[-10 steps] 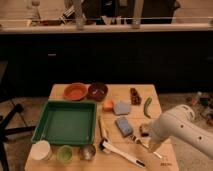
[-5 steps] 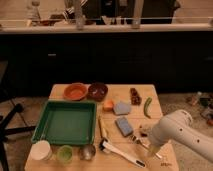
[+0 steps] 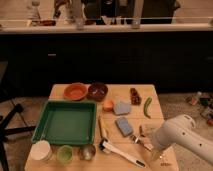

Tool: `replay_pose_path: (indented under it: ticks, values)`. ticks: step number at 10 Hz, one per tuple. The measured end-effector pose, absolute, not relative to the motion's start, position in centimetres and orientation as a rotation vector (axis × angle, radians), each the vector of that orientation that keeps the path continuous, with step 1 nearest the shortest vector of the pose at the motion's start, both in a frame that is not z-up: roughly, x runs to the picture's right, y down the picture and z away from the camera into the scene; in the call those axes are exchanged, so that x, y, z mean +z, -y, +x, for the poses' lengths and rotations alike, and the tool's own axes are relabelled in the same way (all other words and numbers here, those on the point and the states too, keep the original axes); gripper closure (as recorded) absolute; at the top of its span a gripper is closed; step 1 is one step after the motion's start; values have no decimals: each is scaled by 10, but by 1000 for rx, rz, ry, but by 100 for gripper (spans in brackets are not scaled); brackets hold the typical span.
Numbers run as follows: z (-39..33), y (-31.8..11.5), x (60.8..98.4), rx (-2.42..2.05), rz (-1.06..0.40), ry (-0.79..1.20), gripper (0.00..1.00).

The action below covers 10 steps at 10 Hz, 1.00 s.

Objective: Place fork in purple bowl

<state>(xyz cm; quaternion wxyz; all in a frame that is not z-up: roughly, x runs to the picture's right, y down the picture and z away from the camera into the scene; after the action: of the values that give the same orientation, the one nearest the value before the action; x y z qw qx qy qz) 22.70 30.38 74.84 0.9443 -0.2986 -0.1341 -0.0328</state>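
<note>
The fork (image 3: pixel 138 139) is a small silver utensil lying on the wooden table (image 3: pixel 161 119), just right of the blue sponge (image 3: pixel 124 126). My gripper (image 3: pixel 146 138) comes out of the white arm (image 3: pixel 181 139) at the table's front right and sits right at the fork, partly covering it. The purple bowl (image 3: pixel 97 91) stands at the back of the table, next to the orange bowl (image 3: pixel 75 91), far from the gripper.
A green tray (image 3: pixel 65 121) fills the left side. A white cup (image 3: pixel 41 150), a green cup (image 3: pixel 64 153) and a metal cup (image 3: pixel 87 151) line the front edge. A white-handled utensil (image 3: pixel 122 152), a green pepper (image 3: pixel 147 107) and a grey-blue block (image 3: pixel 121 107) lie nearby.
My arm has shifted a little to the right and lower, bringing the gripper closer over the fork. Nothing on the table has moved.
</note>
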Motion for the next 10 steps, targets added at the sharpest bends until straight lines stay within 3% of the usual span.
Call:
replay_pose_path:
  ticks: [10]
  values:
    - [217,-318,754,-101,-652,258,20]
